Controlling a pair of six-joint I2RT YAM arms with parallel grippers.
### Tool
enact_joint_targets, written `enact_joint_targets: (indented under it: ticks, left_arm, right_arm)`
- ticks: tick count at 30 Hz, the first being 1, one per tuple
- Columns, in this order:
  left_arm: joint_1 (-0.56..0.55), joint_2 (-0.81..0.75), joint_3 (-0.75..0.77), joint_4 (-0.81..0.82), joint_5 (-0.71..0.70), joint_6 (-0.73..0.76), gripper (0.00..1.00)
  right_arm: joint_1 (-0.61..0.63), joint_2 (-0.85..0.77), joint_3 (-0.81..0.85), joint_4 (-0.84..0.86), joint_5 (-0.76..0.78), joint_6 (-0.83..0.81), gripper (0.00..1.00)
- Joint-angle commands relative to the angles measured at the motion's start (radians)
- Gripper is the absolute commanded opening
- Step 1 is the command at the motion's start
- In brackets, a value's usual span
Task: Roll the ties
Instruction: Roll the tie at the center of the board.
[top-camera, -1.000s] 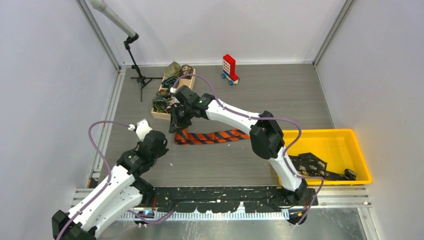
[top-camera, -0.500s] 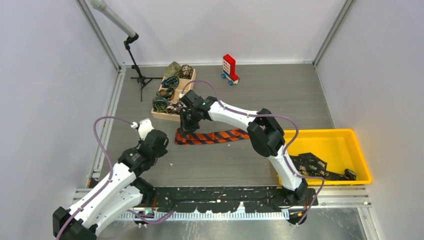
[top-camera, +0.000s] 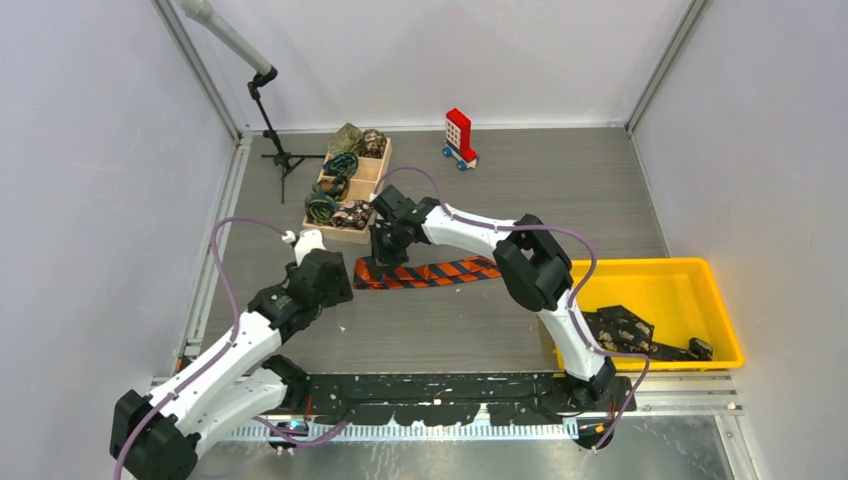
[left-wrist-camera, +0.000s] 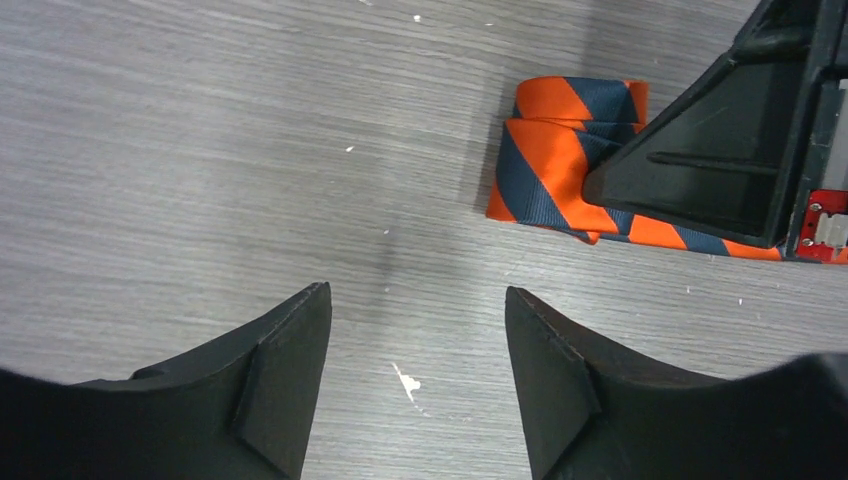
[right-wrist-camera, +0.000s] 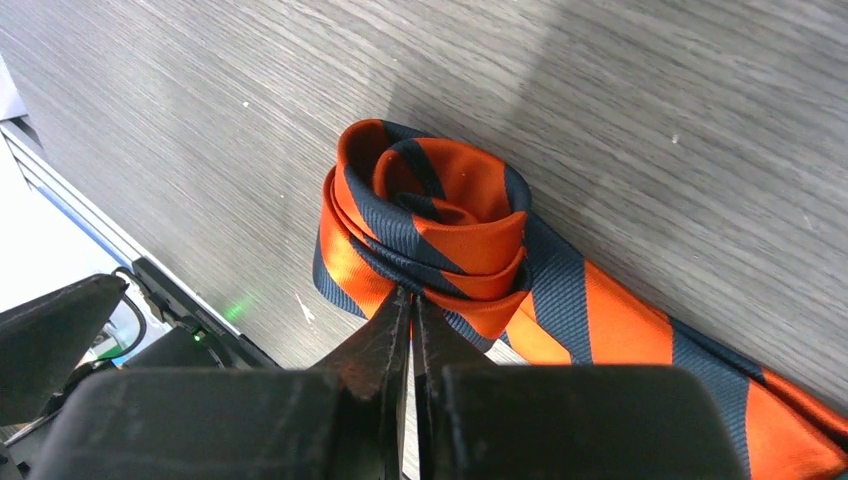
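1. One striped tie (top-camera: 440, 272), orange with dark bands, lies on the grey table (top-camera: 560, 190) in front of the arms. Its left end is wound into a small roll and the rest trails flat to the right.
2. I count six rolled ties (top-camera: 321, 208) in the one wooden tray (top-camera: 322, 230) just behind it, though they are small from here.
3. One yellow bin (top-camera: 650, 264) sits at the right edge and holds a heap of dark ties (top-camera: 620, 328). I cannot count them.
4. One red-and-white toy block (top-camera: 459, 133) on blue wheels stands near the back wall. One black stand (top-camera: 272, 120) is in the back left corner.
5. There are two grippers, one on each arm.
6. The right gripper (right-wrist-camera: 408, 305) stands over the rolled end. Its fingers (right-wrist-camera: 375, 345) are pressed almost flat together, with only a thin slit between them. Their tips sit at the near edge of the roll, and seem to pinch its outer wraps. The coil spirals open just beyond them.
7. The left gripper (left-wrist-camera: 415, 300) has its jaws spread apart over bare table, holding nothing. The roll lies ahead of its fingertips and off to their right, near but not touching, with the right gripper's dark body resting on the tie beside it.
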Motion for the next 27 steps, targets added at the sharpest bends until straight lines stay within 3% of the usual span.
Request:
enact_joint_targets:
  ticks: [1,8,17,27]
  left_arm:
    - [0.009,0.058,0.057,0.110,0.080,0.099,0.68]
    - [0.079,0.167,0.080,0.203,0.245,0.173,0.75]
    - [0.267,0.305,0.055,0.375,0.570,0.179,0.73]
    - [0.314,0.457,0.051,0.475,0.659,0.143,0.66]
  right_arm:
    - [-0.019,-0.080,-0.029,0.035,0.005,-0.008,0.09]
    - [-0.028,-0.088,-0.064,0.058,-0.003,-0.007,0.08]
    - [-0.033,-0.078,-0.091,0.084,-0.015,-0.002,0.08]
    - [-0.035,-0.062,-0.115,0.104,-0.028,0.006,0.07]
